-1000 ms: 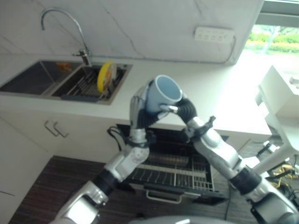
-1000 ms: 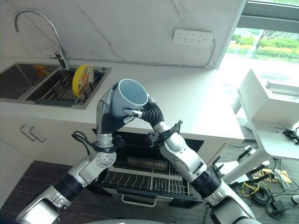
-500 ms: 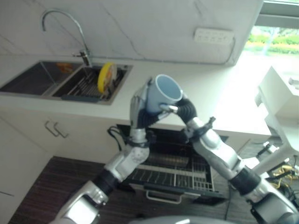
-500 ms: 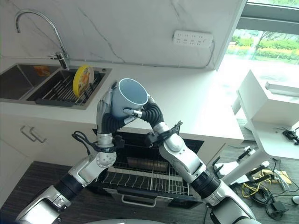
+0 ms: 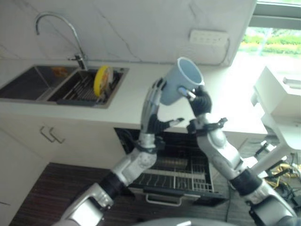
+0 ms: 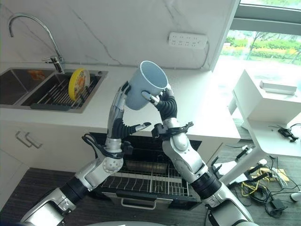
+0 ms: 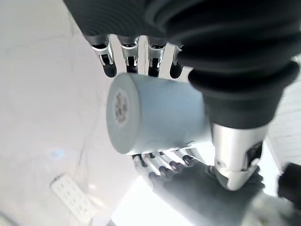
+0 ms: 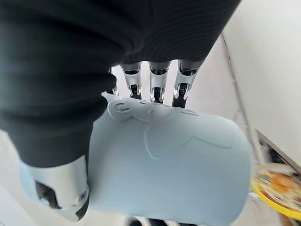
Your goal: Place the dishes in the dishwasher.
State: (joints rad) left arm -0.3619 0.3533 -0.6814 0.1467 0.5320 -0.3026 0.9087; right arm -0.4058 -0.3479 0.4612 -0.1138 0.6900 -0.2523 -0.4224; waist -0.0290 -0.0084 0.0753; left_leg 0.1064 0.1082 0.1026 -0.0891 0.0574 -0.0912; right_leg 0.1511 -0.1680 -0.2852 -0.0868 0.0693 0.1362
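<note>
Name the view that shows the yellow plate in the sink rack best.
The right eye view: the yellow plate stands on edge in the sink rack, unobstructed. The left eye view shows it likewise but softer; the right wrist view catches a blurred sliver behind the blue cup.

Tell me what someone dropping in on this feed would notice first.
The pale blue cup, raised over the counter with its mouth tilted up: the right hand grips it, and the left hand has straight fingers along its side. Below the arms the dishwasher has its rack pulled out. Off to the left, a yellow plate stands on edge in the sink rack.
</note>
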